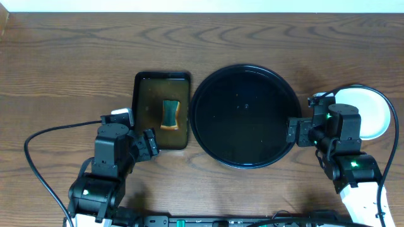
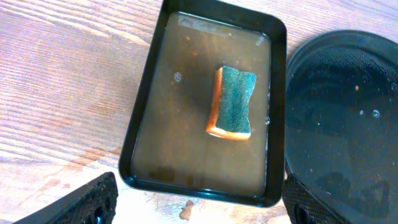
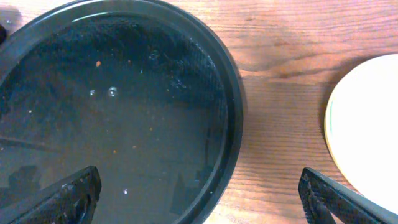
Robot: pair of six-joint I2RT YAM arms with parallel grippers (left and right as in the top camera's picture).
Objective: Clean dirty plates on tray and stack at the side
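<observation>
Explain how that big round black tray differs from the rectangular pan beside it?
The tray is round; the pan is rectangular. The tray is clearly wider than the pan. The pan holds brownish liquid with a sponge lying in it, while the tray holds dark water with a few bubbles and specks. Both are dark, have raised rims and sit side by side on the wooden table.

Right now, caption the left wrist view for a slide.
Sponge soaking in a pan of brownish water, black tray beside it, left gripper open.
</observation>
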